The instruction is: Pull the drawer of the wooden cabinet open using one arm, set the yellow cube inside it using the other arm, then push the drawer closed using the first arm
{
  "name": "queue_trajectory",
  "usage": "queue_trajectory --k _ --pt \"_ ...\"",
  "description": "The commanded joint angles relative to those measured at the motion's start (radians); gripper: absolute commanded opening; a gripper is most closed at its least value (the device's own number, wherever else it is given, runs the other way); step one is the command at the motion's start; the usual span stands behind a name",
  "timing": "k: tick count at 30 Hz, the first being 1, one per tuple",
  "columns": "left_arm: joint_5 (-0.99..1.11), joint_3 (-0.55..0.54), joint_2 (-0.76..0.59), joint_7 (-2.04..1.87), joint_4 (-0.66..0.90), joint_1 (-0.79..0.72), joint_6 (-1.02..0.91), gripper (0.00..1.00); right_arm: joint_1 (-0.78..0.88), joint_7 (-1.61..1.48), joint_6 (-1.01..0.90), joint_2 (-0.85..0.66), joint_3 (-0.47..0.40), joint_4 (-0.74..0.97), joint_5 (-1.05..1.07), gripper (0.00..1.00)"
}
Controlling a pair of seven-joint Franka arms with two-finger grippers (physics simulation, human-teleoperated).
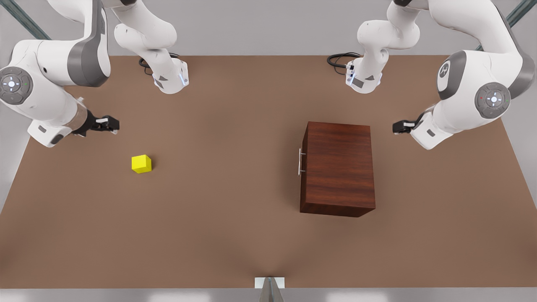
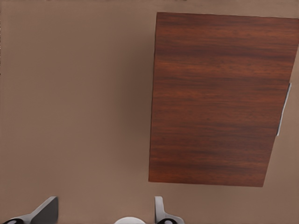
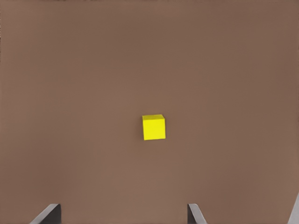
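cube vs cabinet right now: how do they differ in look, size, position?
The yellow cube is bright, plain-faced and small; the wooden cabinet is dark reddish-brown with grain and far larger. The cube sits at the front view's left, near the right gripper; the cabinet sits at the front view's right, near the left gripper. The cabinet carries a silver handle, drawer closed; the cube has no fittings. Both rest on the brown table, untouched, both grippers open.

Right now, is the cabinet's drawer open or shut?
Shut. The drawer front sits flush with the wooden cabinet, its silver handle right against that face; no tray sticks out.
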Motion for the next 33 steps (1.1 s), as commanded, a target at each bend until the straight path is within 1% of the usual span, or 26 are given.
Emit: queue_trajectory --k 1,2,3,4,5,6,7,8,9,10,11,13,17,20,23,25,29,33 --pt "0.000 0.000 0.000 -0.121 0.000 0.000 0.059 1.00 0.000 -0.065 0.070 -0.002 0.000 -0.001 -0.001 1.00" --pt "0.000 0.000 0.000 -0.123 0.000 0.000 0.061 1.00 0.000 -0.065 0.070 0.001 -0.001 0.004 -0.005 1.00" --pt "-0.001 -0.002 0.010 -0.130 0.001 -0.031 0.065 1.00 0.000 -0.065 0.070 0.004 -0.001 0.002 -0.003 1.00" --pt "0.005 -0.003 0.038 -0.132 0.006 -0.101 0.067 1.00 0.004 -0.066 0.070 0.013 0.002 -0.001 -0.008 1.00" --pt "0.032 -0.038 0.078 -0.161 0.018 -0.184 0.082 1.00 0.009 -0.066 0.070 0.042 0.002 -0.014 -0.011 1.00" --pt "0.049 -0.041 0.144 -0.256 0.096 -0.268 0.084 1.00 0.012 -0.066 0.075 0.075 0.002 -0.027 -0.014 1.00" --pt "0.084 -0.041 0.222 -0.380 0.181 -0.356 0.084 1.00 0.014 -0.066 0.130 0.075 0.005 -0.100 -0.009 1.00" --pt "0.094 -0.041 0.290 -0.481 0.247 -0.420 0.085 1.00 0.014 -0.066 0.219 0.066 0.005 -0.195 -0.009 1.00" --pt "0.100 -0.041 0.345 -0.557 0.305 -0.471 0.087 1.00 0.014 -0.066 0.282 0.064 0.005 -0.246 -0.014 1.00" --pt "0.127 -0.041 0.389 -0.659 0.339 -0.529 0.130 1.00 0.014 -0.065 0.359 0.062 0.005 -0.309 -0.014 1.00" --pt "0.156 -0.040 0.418 -0.743 0.340 -0.572 0.182 1.00 0.012 -0.066 0.431 0.062 0.005 -0.361 -0.014 1.00" --pt "0.193 -0.037 0.478 -0.880 0.342 -0.623 0.268 1.00 0.000 -0.066 0.529 0.062 0.003 -0.439 -0.017 1.00" --pt "0.201 -0.037 0.526 -0.965 0.363 -0.643 0.300 1.00 -0.051 -0.145 0.676 0.073 0.000 -0.556 -0.017 1.00" --pt "0.224 -0.031 0.541 -0.965 0.360 -0.655 0.300 1.00 -0.098 -0.221 0.750 0.138 0.000 -0.568 -0.017 1.00" --pt "0.272 -0.031 0.572 -0.965 0.360 -0.655 0.301 1.00 -0.118 -0.240 0.830 0.158 0.000 -0.613 -0.017 1.00" --pt "0.275 -0.028 0.586 -0.960 0.363 -0.649 0.311 1.00 -0.140 -0.267 0.856 0.197 0.000 -0.616 -0.018 1.00" --pt "0.295 -0.020 0.590 -0.965 0.363 -0.649 0.300 1.00 -0.153 -0.289 0.945 0.196 0.000 -0.688 -0.018 1.00" --pt "0.295 -0.017 0.641 -0.965 0.391 -0.646 0.312 1.00 -0.153 -0.287 1.015 0.188 0.000 -0.757 -0.017 1.00"
